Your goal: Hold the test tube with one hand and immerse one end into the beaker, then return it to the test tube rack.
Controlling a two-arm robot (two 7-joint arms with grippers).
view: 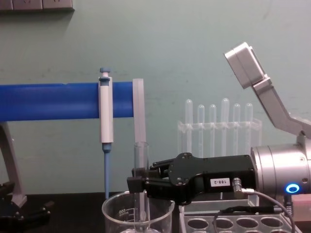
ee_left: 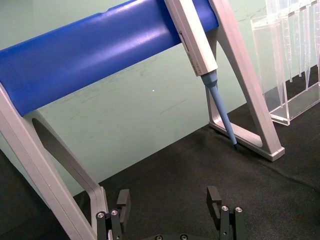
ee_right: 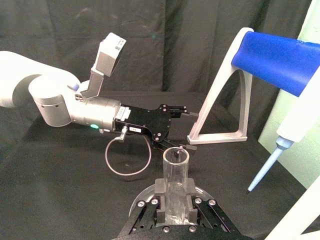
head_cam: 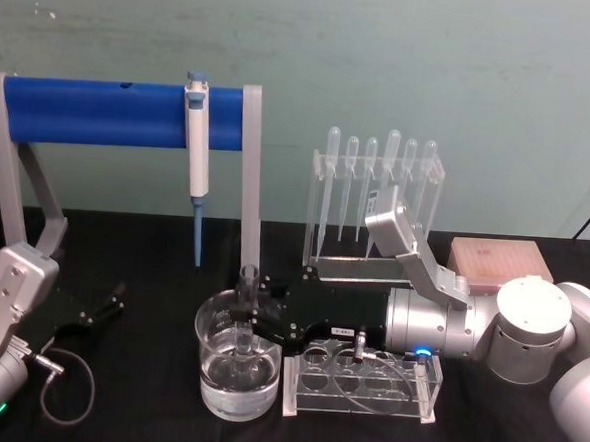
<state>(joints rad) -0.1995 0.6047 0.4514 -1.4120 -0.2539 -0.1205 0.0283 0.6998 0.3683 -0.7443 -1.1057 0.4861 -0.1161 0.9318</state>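
- Right gripper (head_cam: 256,317) jaws clamp the upright test tube (view: 141,158); beaker (view: 114,213) rim directly below them, test tube rack (head_cam: 410,393) just beside.
- Tube clear, open-rimmed, lower end inside beaker.
- Left gripper (head_cam: 105,306) parked well apart, jaws apart.

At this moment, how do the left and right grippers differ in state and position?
The right gripper is shut on the test tube, while the left gripper is open and empty. The right gripper reaches over the beaker, holding the tube upright with its lower end inside; the left gripper sits low on the robot's left, by the blue stand. Both are black two-finger grippers.
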